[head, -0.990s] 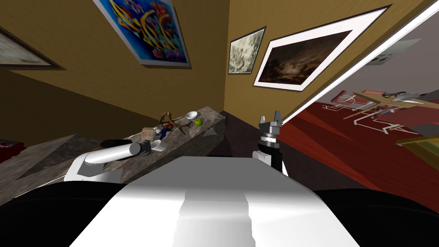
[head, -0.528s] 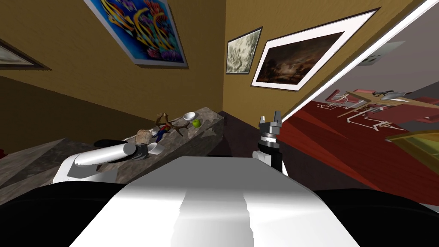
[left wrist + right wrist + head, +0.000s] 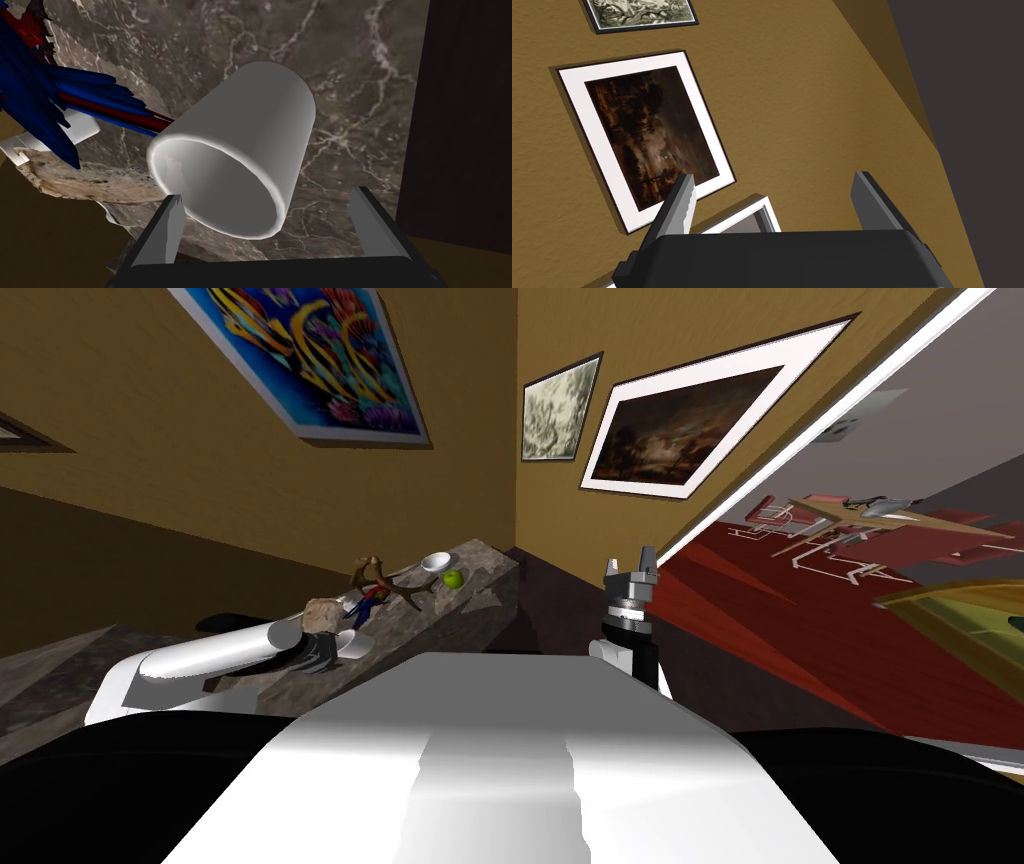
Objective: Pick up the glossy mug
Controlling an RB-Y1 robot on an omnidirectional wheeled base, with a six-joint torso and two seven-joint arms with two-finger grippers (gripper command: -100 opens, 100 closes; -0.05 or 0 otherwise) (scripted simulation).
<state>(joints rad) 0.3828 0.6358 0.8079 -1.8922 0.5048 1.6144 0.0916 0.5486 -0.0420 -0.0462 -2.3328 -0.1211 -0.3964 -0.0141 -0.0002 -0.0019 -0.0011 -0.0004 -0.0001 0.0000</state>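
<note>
the mug (image 3: 250, 135), plain white-grey with a soft sheen, sits on the dark veined stone worktop (image 3: 350, 75), near its front edge. its open mouth is turned towards the left hand (image 3: 266, 197), so the hand's camera looks straight into the cup. i cannot tell whether the mug stands upright or lies over, and i see no handle.

the left hand is released, fingers spread wide to either side of the mug's mouth. the mug is off centre in that gap: one finger (image 3: 167, 230) is at the rim, seemingly touching it, and the other stands well apart from the mug. that looks like a pre-grasp pose, the spread kept wide so the round wall can slip in.

just beside the mug, on the touching finger's side, lie a blue and red feathered toy (image 3: 45, 100) and a pale rough stone (image 3: 75, 175). a green apple (image 3: 453, 579) and a white bowl (image 3: 435, 561) sit further along the worktop from the mug.

the right hand (image 3: 629, 560) is raised well away from the mug, fingers apart and grasping nothing, probably parked to keep clear.

my guess is the hand should shift sideways to centre the mug before clenching, or the near finger may push it into the toy.
</note>
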